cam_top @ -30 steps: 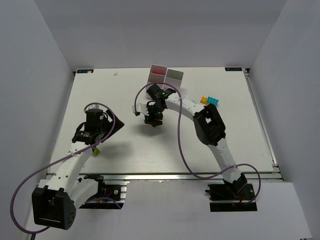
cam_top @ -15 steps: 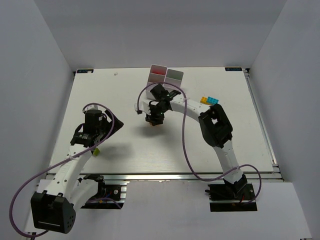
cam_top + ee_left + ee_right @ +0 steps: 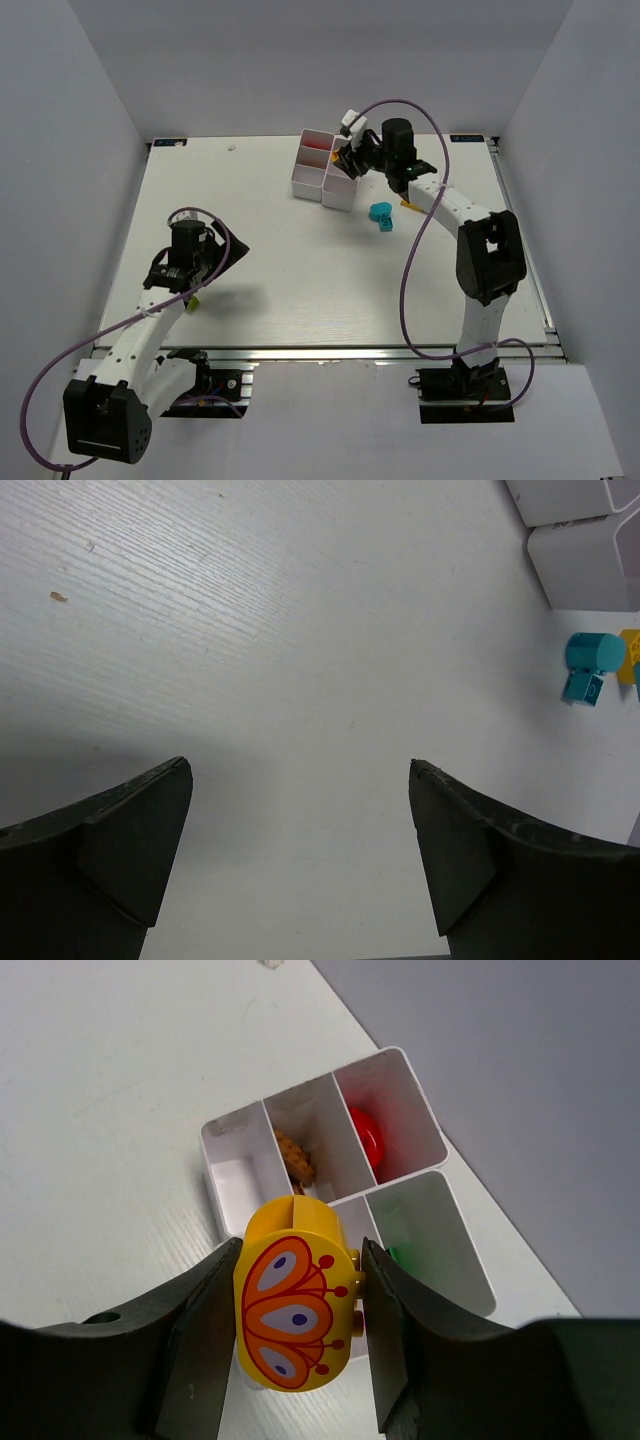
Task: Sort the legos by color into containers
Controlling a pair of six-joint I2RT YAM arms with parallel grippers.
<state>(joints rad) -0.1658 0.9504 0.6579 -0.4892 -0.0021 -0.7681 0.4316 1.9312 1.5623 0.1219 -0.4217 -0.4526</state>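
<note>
Your R gripper (image 3: 297,1332) pinches a yellow butterfly lego (image 3: 294,1305) above the containers (image 3: 304,186), far centre. L gripper (image 3: 300,770) spread wide, near left.

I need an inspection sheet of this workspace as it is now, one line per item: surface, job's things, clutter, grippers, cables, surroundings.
Surface: white table.
Job's things: white bins hold a red brick, a brown brick, a green brick; teal brick lies on the table.
Clutter: one brown speck.
Grippers: left gripper open, empty; right gripper shut on yellow brick above the bins.
Cables: purple cables loop along both arms.
Surroundings: plain grey walls.
</note>
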